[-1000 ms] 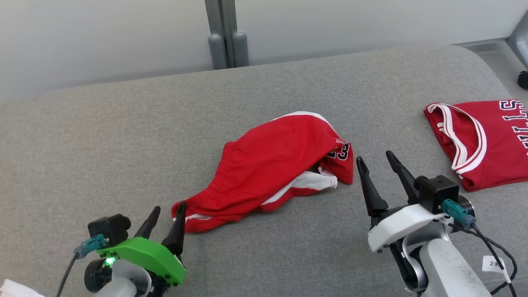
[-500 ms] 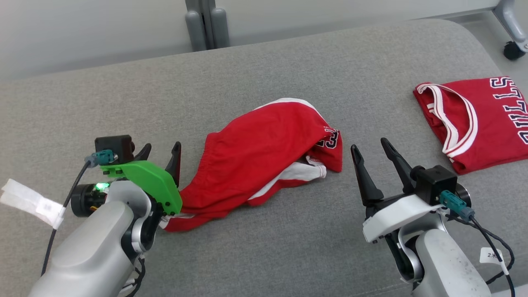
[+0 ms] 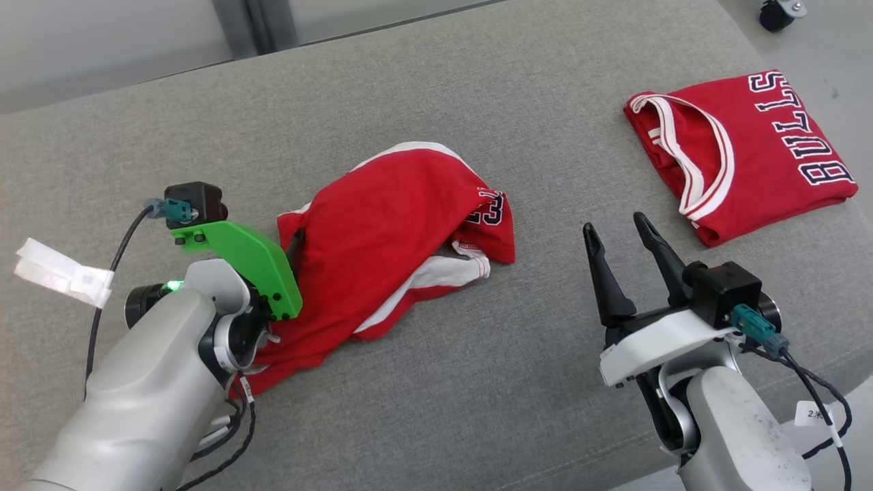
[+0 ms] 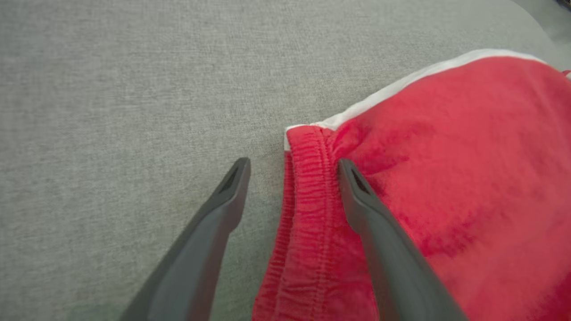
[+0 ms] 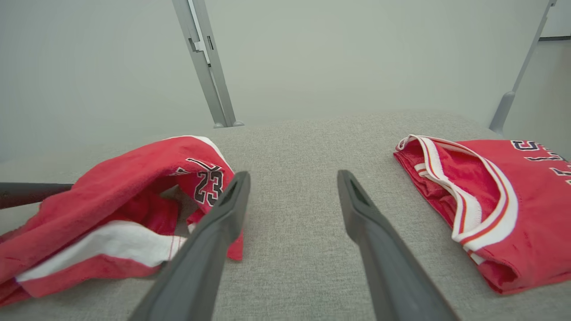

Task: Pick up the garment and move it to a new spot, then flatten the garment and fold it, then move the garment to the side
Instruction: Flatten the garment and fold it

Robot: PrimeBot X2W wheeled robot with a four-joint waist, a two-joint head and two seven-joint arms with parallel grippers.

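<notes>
left wrist view has the left pincer [image 4: 293, 165] spread wide and low over the grey fabric tabletop [image 4: 111, 89]. the gathered waistband [image 4: 308, 187] of the red garment [image 4: 446, 156] lies between its two fingers, with the left-hand finger over bare fabric and the right-hand one over the red cloth. nothing is pinched.

in the head view that arm shows at the lower left. its green bracket [image 3: 245, 256] covers the garment's left edge, and a white tag [image 3: 61, 276] hangs on its cable. the right pincer [image 3: 614, 224] stands at the lower right, also spread and holding nothing, its tips pointing up the frame over bare tabletop, apart from both cloths.

the garment is a crumpled pair of shorts with white trim and a dark "23", and it lies mid-frame, a little left of centre. farther off, at the upper right, a folded red jersey [image 3: 743, 150] lettered "bulls" lies flat. beyond the tabletop's far edge are a grey post [image 3: 252, 24] at the top left and a caster [image 3: 777, 12] in the top right corner.
</notes>
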